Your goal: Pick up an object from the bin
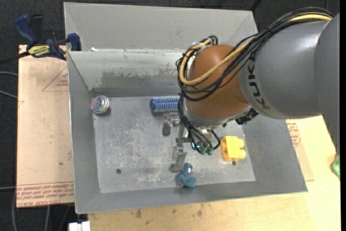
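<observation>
My gripper (pixel 172 147) hangs below the orange wrist cover over the middle of the bin floor, open, with nothing between its metal fingers (pixel 177 162). A small blue lumpy thing (pixel 187 177) lies just beyond the lower fingertip, near the bin's front wall. A blue ribbed cylinder (pixel 164 105) lies just behind the upper fingertip, partly under the wrist cover. A yellow block (pixel 233 149) sits to the right of the gripper.
A shiny round silver thing (pixel 100 105) rests at the back left of the bin floor. The arm and its cover hide the bin's right back part. The left half of the floor is bare scratched metal.
</observation>
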Tool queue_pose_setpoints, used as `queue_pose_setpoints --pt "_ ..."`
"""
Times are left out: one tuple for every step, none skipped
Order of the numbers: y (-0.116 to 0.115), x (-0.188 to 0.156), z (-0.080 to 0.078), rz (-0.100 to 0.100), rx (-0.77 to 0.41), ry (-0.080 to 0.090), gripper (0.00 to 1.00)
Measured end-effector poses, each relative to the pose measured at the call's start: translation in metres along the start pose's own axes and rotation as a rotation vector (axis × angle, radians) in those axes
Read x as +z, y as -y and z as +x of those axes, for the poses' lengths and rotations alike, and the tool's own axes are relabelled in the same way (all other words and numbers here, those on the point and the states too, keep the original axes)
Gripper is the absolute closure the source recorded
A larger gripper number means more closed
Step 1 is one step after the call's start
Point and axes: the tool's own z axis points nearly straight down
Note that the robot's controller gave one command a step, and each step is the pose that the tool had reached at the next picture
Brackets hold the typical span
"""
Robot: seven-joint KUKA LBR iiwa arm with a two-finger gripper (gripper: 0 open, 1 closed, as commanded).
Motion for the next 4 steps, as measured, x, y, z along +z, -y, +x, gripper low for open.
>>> queue_pose_setpoints --pt "0.029 0.032 -0.064 0.001 0.020 0.011 0.00" --pt "0.024 0.005 -0.140 -0.002 0.093 0.019 0.00" --pt "0.043 0.087 -0.141 0.001 0.097 -0.003 0.00" --pt "0.042 0.083 -0.143 -0.001 0.098 0.008 1.00"
